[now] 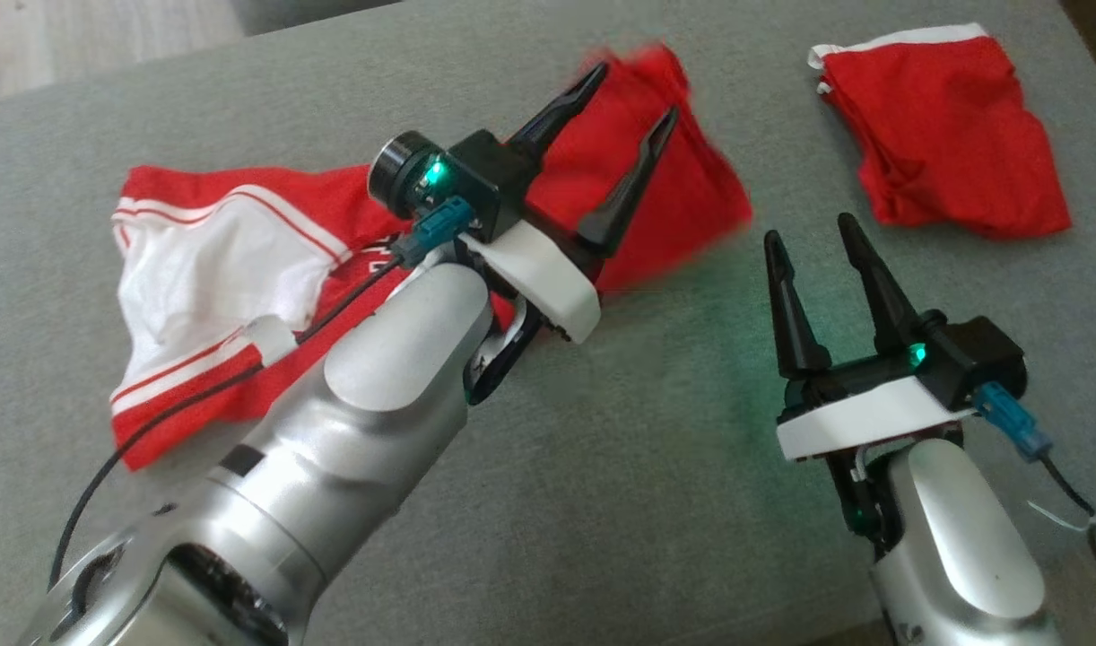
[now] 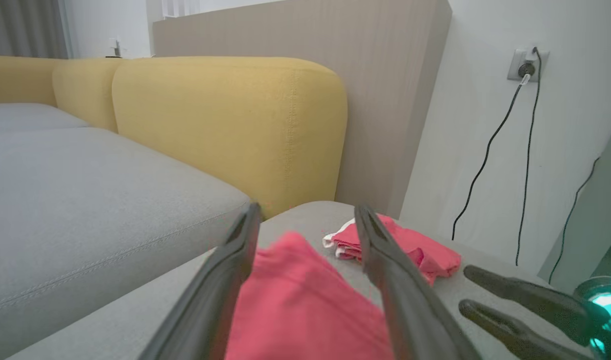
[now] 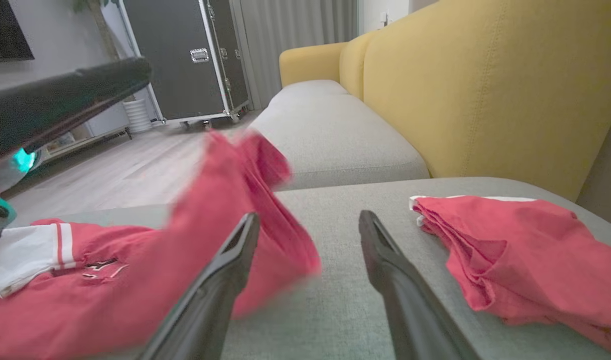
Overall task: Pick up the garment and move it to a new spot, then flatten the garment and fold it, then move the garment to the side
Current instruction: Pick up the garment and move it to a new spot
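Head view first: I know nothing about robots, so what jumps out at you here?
The bright red and white garment sprawls crumpled across the left of the grey cushion, its far flap blurred beneath the open left gripper. A second red garment lies folded at the upper right, apart from it. At lower right the right gripper hangs open above bare cushion, a green light glowing at its base.

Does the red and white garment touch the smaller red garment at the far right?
Apart. In the head view, bare grey cushion lies between the red and white garment and the smaller red garment.
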Robot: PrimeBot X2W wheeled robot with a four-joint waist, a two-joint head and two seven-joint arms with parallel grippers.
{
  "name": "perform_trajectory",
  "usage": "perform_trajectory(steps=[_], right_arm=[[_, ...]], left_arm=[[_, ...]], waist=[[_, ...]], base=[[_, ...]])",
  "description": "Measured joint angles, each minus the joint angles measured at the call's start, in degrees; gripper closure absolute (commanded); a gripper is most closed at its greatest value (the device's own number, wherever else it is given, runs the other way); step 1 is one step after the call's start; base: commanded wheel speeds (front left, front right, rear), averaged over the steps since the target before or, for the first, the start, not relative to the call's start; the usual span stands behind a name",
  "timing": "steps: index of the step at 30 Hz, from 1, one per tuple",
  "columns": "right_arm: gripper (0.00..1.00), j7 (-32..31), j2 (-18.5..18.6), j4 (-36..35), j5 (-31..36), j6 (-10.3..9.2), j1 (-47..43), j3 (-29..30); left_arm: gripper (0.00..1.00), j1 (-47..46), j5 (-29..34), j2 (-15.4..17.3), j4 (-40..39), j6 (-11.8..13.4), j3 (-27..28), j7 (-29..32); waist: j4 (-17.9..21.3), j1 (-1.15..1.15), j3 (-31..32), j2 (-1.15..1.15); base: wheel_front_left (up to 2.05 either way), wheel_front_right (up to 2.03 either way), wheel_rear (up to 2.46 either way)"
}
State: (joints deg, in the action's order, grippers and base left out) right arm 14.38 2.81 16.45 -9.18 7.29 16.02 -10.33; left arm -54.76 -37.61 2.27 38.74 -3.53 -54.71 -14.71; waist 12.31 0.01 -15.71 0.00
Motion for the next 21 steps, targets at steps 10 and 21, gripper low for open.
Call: perform_trajectory(steps=[10,21], right_arm=[[0.00,0.0,0.0,0.0,1.8,0.00,-0.2,2.8],[0.00,0.0,0.0,0.1,4.3,0.00,-6.0,5.7]], left_arm=[[0.00,3.3,1.7,0.3,2.3,1.6,5.0,0.0],[0.00,24.2,8.0,7.0,-5.7,3.0,20.7,0.0]], waist=[[-5.7,0.00,3.0,0.00],[-14.0,-0.01,10.4,0.00]], base=[[0.00,0.00,0.00],[0.00,0.00,0.00]])
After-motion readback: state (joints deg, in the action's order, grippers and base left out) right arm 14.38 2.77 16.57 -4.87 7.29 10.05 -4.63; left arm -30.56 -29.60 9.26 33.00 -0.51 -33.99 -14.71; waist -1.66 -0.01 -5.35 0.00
